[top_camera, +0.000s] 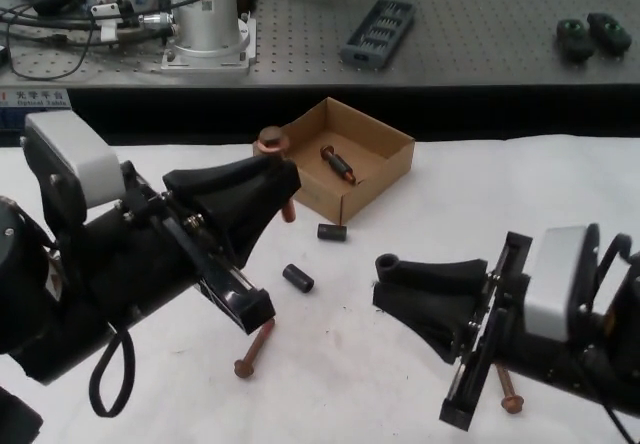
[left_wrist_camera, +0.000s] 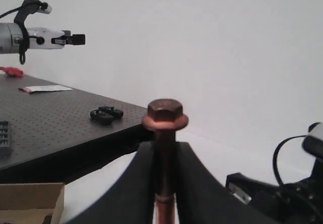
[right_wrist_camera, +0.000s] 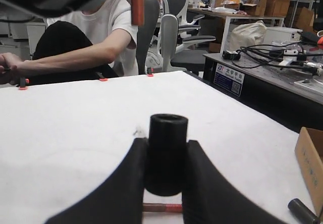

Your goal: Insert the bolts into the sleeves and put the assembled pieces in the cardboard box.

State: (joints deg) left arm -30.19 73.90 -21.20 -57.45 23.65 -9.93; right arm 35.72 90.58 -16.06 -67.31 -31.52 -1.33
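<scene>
Your left gripper (left_wrist_camera: 164, 152) pinches the copper-coloured hex-head bolt (left_wrist_camera: 165, 117) upright by its shank; your right gripper (right_wrist_camera: 165, 151) clamps the black cylindrical sleeve (right_wrist_camera: 168, 129).

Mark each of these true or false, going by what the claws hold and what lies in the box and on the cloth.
1. The left claw is shut on a bolt. True.
2. The right claw is empty. False: it is shut on a black sleeve.
3. The cardboard box has nothing in it. False: one assembled piece lies inside.
4. Two loose sleeves lie on the white cloth outside the box. True.
</scene>
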